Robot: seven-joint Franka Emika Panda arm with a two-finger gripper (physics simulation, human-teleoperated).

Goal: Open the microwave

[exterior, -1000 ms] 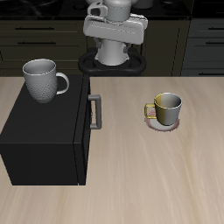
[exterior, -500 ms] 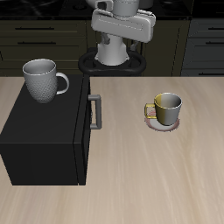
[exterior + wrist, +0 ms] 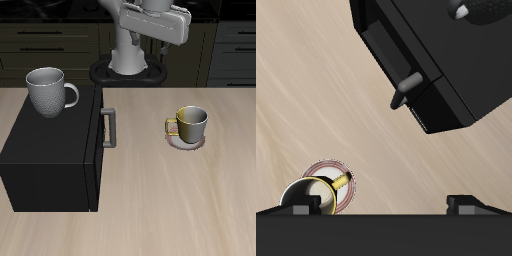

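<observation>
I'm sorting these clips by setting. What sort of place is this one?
Most likely a simulated kitchen. A black microwave sits on a light wooden table with a grey mug on top of it, a yellow mug stands on a small saucer, and dark cabinet drawers line the back.

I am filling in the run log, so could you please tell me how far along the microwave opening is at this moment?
Nothing looks done yet: the microwave is shut, its door flush with the body and the grey handle untouched. In hand is only the approach: the gripper is high above the table, jaws apart and holding nothing, near neither the handle nor the yellow mug. Left: come down to the handle, grasp it and swing the door open.
</observation>
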